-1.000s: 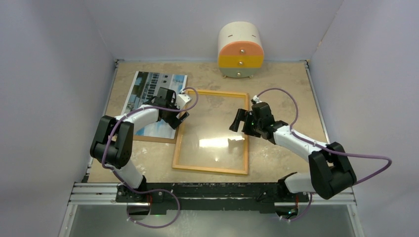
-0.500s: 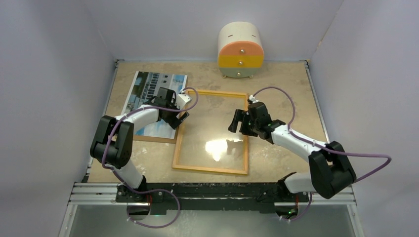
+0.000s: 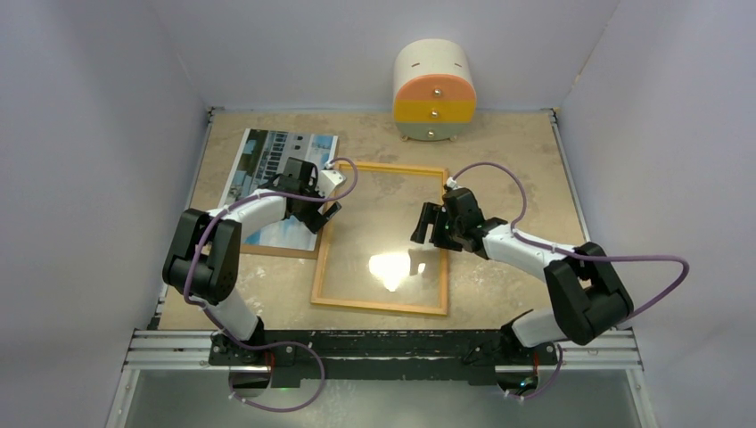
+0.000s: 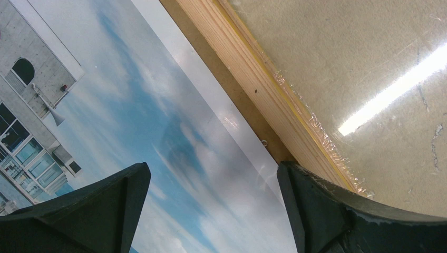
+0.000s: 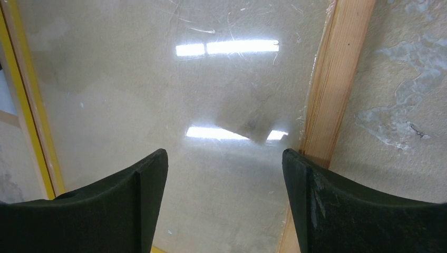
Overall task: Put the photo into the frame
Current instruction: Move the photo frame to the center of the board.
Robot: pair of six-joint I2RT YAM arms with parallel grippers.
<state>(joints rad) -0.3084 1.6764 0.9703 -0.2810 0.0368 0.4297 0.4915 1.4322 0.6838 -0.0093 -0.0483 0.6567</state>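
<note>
glossy photo (image 4: 174, 158), wood frame (image 4: 253, 89), reflective glass pane (image 5: 158, 79)

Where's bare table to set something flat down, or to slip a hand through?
Widest bare patch: the table right of the frame, out to the wall; the right arm crosses its near part. A smaller strip lies between the frame and the drawer box. Crowded: the seam between photo and frame, under the left hand.

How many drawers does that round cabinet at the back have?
3, stacked on the front of the cabinet: an orange drawer on top, a yellow drawer in the middle, a pale green drawer at the bottom.
</note>
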